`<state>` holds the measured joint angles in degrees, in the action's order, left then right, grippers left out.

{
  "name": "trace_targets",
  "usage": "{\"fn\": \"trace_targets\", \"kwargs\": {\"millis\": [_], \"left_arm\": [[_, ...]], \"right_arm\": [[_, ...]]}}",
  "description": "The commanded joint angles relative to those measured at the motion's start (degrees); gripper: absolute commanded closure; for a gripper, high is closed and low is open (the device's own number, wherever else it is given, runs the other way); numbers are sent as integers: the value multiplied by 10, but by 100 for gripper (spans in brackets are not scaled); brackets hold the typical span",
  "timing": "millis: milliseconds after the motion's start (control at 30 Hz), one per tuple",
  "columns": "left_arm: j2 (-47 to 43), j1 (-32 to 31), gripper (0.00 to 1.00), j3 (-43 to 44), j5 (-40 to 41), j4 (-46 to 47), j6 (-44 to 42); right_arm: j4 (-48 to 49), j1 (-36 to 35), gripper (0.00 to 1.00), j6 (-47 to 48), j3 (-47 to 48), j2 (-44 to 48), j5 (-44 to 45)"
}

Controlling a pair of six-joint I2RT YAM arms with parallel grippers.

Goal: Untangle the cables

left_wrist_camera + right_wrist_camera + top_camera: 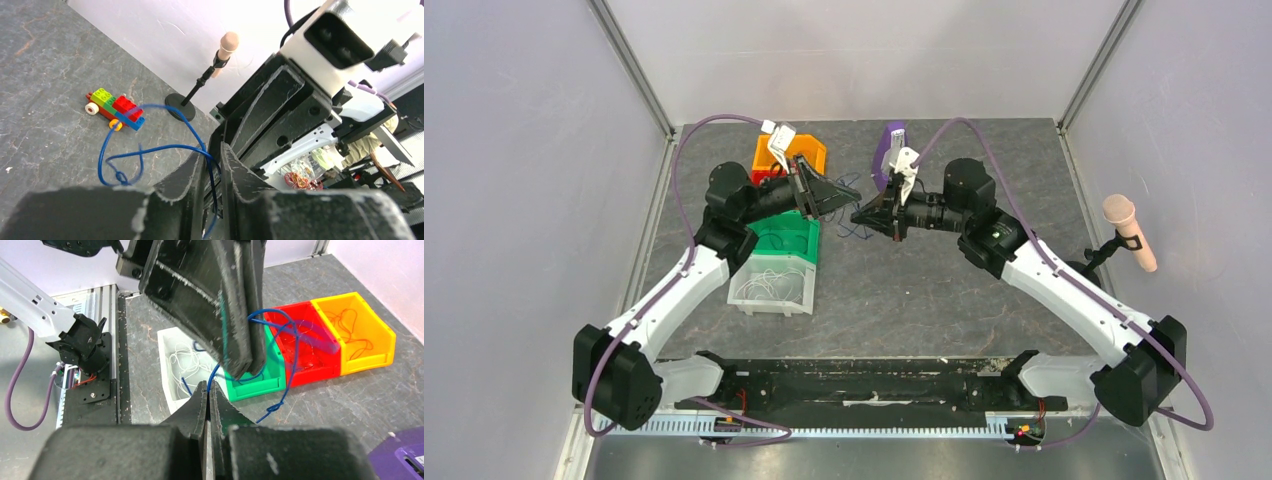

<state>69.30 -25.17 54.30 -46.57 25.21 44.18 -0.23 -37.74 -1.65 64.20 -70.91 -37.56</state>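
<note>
The black two-fingered right gripper (pixel 207 387) is pinching a thin blue knotted cable (pixel 285 385), which is looping beside the black left gripper (pixel 245 371) above a row of coloured plastic bins (pixel 310 376)

Pale walls (pixel 524 150) enclose a grey stone-patterned tabletop (pixel 924 290).

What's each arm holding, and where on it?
Right fingers pinch the blue cable on a plain stretch, away from its knot. Left fingers straddle the same cable; a firm hold cannot be told.
</note>
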Motion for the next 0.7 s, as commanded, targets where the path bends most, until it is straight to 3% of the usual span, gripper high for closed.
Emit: {"fn": "trace_targets", "kwargs": {"millis": [0, 67, 133, 167, 233, 300, 433, 667], "left_arm": [[-6, 20, 82, 24, 35, -2, 24], [-7, 45, 83, 22, 34, -10, 31], [-7, 59, 93, 26, 23, -21, 23], [-8, 62, 98, 28, 14, -24, 17], [-16, 63, 98, 38, 3, -74, -24], [-27, 65, 98, 59, 5, -184, -126], [-21, 70, 98, 115, 52, -479, -458], [2, 135, 98, 108, 120, -583, -747]], "right_arm": [[5, -7, 100, 12, -8, 0, 8], [4, -7, 100, 11, -13, 4, 11], [5, -6, 96, 12, -16, 7, 15], [5, -6, 84, 11, -16, 7, 18], [4, -4, 58, 10, -13, 6, 31], [-20, 5, 48, 12, -4, 5, 33], [-51, 34, 38, 26, 3, 11, 36], [-93, 48, 29, 49, -5, 26, 37]]}}
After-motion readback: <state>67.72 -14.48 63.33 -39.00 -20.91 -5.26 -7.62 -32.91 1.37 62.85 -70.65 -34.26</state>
